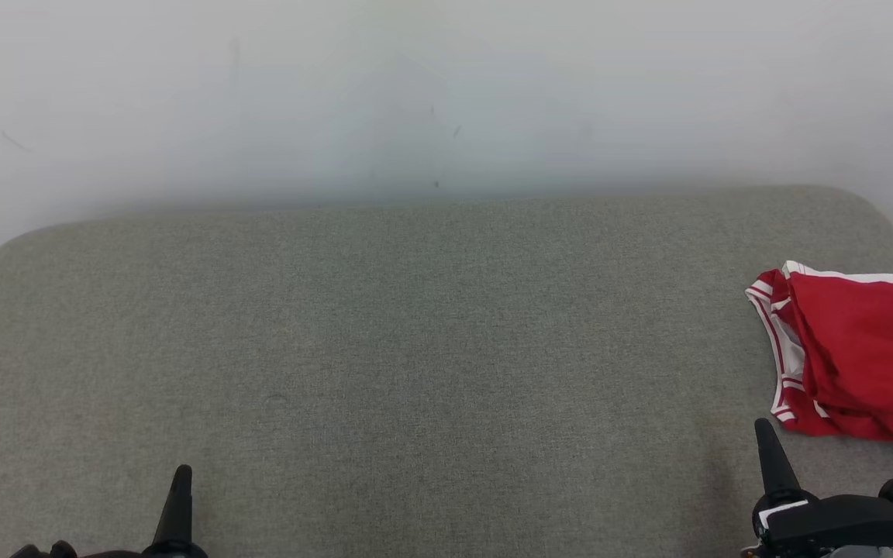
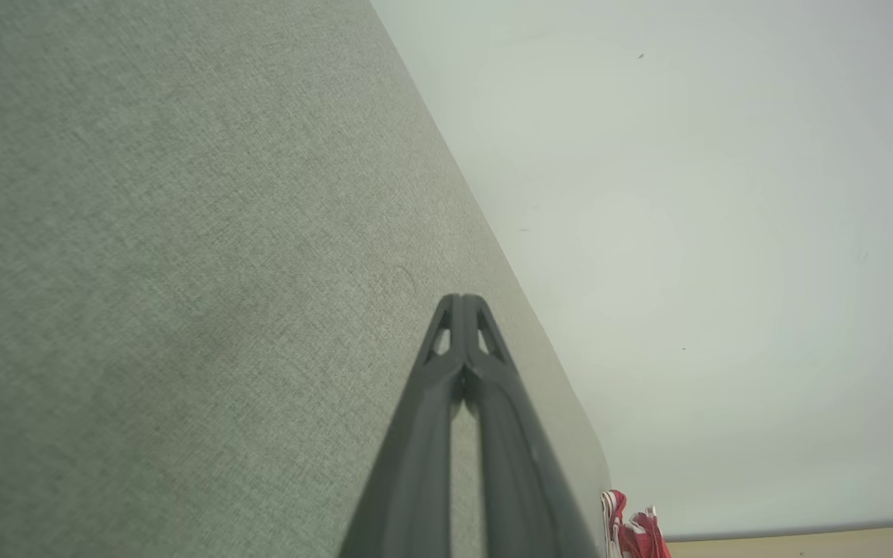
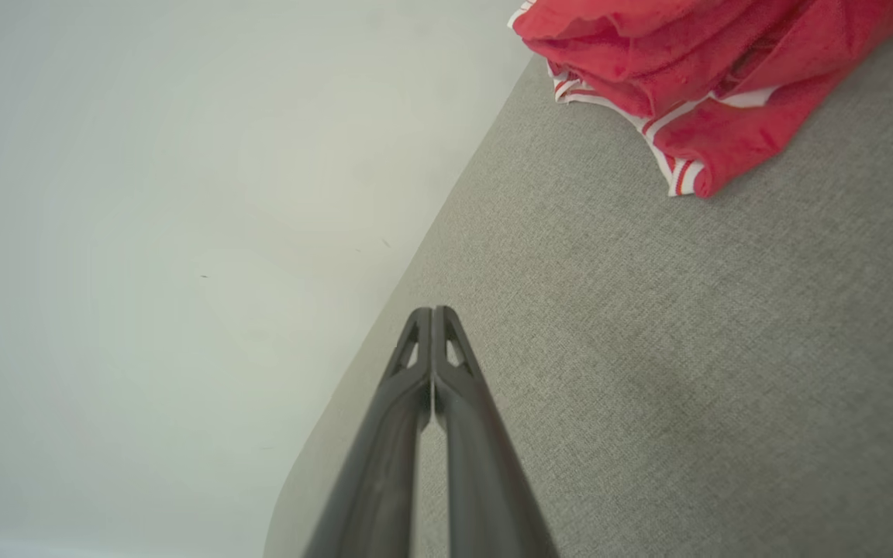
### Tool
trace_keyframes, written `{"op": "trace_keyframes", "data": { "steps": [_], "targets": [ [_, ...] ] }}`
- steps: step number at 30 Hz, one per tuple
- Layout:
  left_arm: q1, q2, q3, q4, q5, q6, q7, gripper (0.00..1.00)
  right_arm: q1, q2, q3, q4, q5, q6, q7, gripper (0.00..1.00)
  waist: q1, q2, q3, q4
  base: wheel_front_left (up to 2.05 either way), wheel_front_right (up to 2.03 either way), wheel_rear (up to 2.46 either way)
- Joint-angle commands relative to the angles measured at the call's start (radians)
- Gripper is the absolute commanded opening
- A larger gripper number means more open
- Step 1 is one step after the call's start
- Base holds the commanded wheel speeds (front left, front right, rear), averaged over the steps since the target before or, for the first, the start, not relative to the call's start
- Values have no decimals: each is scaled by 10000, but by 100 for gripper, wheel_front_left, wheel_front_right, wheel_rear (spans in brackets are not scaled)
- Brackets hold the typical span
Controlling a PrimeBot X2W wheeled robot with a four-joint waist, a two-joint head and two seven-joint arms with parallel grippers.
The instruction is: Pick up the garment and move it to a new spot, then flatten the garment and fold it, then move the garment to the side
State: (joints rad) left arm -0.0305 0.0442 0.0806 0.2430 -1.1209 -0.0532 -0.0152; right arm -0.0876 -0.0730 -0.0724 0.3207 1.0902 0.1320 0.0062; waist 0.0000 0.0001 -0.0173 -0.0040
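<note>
Garment (image 1: 857,356), striped edge toward left

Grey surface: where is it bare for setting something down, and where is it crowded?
Bare: the middle and left of the grey surface, from the wall behind to the left gripper and across to the right gripper. Crowded: the right edge, where the red garment lies beyond the right gripper.

Soft red cloth garment (image 1: 865,349) lies on a matt, coarse-woven grey fabric surface (image 1: 415,349).
</note>
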Motion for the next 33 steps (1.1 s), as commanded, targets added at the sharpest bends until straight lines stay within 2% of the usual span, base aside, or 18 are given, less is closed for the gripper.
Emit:
{"op": "trace_keyframes", "data": {
  "steps": [1,33],
  "targets": [
    [-205,55,51,-70,-267,-61,63,0,-195,8,-46,-136,291,-13,42,0,0,-1,4,1,0,0,0],
    [-592,73,235,-12,-3080,-516,830,0,-217,150,-284,-532,3289,-18,689,0,0,-1,112,22,0,0,0]
  ]
}}
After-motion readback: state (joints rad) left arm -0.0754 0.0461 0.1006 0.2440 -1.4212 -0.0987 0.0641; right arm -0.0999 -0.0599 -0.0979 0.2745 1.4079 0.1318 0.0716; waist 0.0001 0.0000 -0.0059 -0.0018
